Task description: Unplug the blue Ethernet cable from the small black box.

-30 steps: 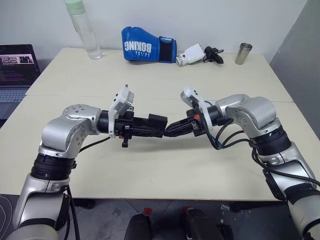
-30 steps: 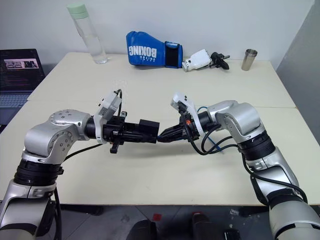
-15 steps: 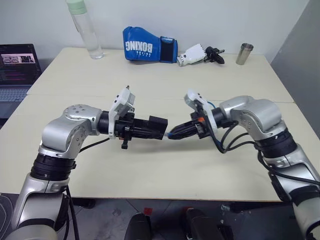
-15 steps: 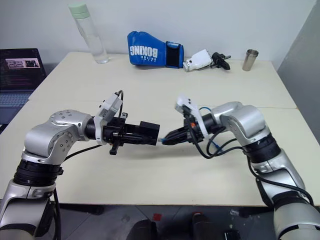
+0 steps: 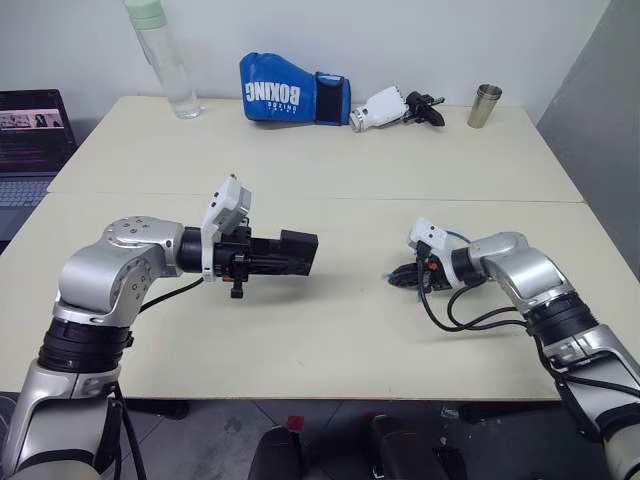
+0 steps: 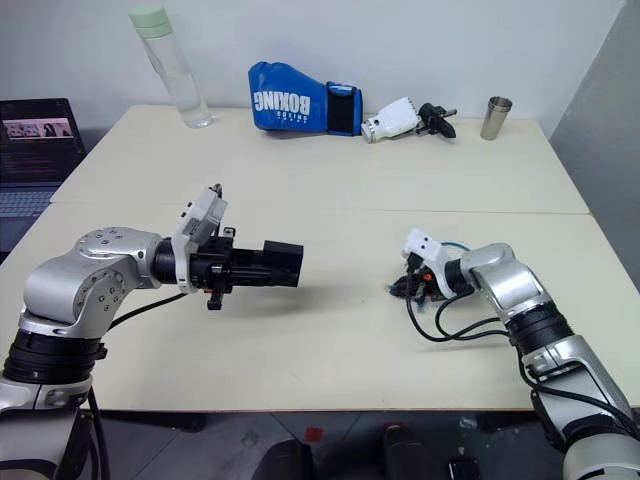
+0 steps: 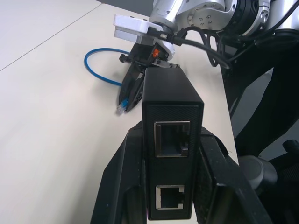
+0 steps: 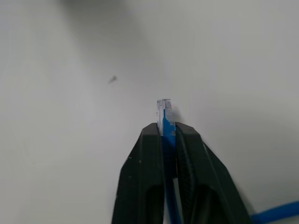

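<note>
Left wrist view settles the main question: the small black box [image 7: 172, 140] sits clamped between the left gripper [image 7: 171, 186]'s two black fingers, and both of its ports face the camera with nothing plugged in. Beyond it, the blue Ethernet cable [image 7: 103, 70] lies looped on the table [image 7: 46, 140], its clear plug end poking out of the right gripper's fingertips.

From the head cameras, the left gripper [image 5: 262, 257] holds the box [image 5: 297, 252] out level above the tabletop, and the right gripper [image 5: 405, 275] is low at the table, well apart from the box. In the right wrist view its fingers [image 8: 142, 186] are pinched on the cable [image 8: 168, 135] just behind the plug, which pokes out past the fingertips. Whether that grip is starting to loosen is hard to judge from this angle; the fingers look closed on the cord.

So the unplugging itself looks done: cable and box are separate. What probably remains is letting go of the cable on the table and setting the box down.
</note>
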{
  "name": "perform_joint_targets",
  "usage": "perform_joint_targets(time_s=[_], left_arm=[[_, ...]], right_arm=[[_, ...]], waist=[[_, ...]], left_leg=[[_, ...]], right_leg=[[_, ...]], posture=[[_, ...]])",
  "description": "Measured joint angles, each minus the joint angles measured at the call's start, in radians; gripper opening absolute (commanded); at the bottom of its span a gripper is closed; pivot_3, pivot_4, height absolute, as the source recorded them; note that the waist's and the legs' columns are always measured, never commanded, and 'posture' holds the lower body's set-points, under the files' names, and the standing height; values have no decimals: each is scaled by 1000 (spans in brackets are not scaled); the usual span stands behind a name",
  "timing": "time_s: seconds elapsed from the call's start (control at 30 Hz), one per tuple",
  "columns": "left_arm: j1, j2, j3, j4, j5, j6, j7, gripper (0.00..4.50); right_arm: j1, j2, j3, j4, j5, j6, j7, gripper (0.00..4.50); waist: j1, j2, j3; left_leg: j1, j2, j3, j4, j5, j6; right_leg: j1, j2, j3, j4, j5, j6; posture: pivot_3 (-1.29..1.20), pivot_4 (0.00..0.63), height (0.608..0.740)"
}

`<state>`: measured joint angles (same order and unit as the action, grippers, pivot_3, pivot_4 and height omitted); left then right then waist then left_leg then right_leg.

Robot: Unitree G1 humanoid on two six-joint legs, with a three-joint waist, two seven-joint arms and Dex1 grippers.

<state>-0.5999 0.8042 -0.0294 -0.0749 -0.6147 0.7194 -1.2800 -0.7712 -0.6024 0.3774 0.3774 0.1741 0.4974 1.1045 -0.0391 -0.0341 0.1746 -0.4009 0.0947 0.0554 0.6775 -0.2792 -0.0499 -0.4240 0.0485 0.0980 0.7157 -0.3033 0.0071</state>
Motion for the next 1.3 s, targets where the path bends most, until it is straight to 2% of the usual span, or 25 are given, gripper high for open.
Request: perform_joint_targets(time_s=[0.2,0.4,0.43,0.57,0.8,1.0,1.1,1.13,1.3], left_arm=[[2,0,0,-3,-1,0,14,808],[7,-3,0,-6,-3,0,41,808],[8,-3,2,-6,-3,-1,45,808],[30,-10,31,-6,1,-13,79,808],[60,-90,83,70,80,-123,250,808],[69,-246,149,219,199,-300,504,808],[57,-336,147,353,287,-464,630,808],[23,-369,153,449,327,-535,698,808],[-79,-406,182,752,427,-773,895,808]], right_arm=[[-27,35,-45,103,-38,-84,-37,2976],[-39,32,-82,105,-35,-82,6,4368],[-39,30,-83,99,-34,-75,16,4485],[-40,15,-102,42,-11,-16,69,4500],[-41,-16,-138,-158,66,138,115,4500],[-53,71,-157,-284,93,201,21,4500],[-102,141,-157,-294,92,209,-33,4500],[-122,165,-157,-287,88,208,-58,4500],[-154,235,-148,-262,71,225,-150,4500]], waist=[[-1,0,0],[0,0,0],[0,0,0],[0,0,0],[4,0,0],[6,0,0],[7,0,0],[9,0,0],[10,-1,-1]], left_leg=[[1,0,0,0,0,0],[0,0,0,0,0,0],[0,0,0,0,0,0],[0,0,0,0,0,0],[1,0,0,0,0,0],[0,0,0,0,0,0],[0,0,0,1,0,0],[0,0,0,1,0,0],[-1,0,1,0,1,-2]], right_leg=[[0,0,0,1,0,0],[0,0,0,0,0,0],[0,0,0,0,0,0],[0,0,0,1,0,0],[0,0,0,1,0,0],[0,-1,0,1,0,0],[0,-1,0,1,1,0],[0,-1,-1,2,1,0],[0,-2,-1,-1,1,0]], posture=[[0,150,740],[0,150,740],[0,150,740],[0,150,740],[0,150,740],[0,150,740],[0,150,740],[0,150,740],[0,150,740]])
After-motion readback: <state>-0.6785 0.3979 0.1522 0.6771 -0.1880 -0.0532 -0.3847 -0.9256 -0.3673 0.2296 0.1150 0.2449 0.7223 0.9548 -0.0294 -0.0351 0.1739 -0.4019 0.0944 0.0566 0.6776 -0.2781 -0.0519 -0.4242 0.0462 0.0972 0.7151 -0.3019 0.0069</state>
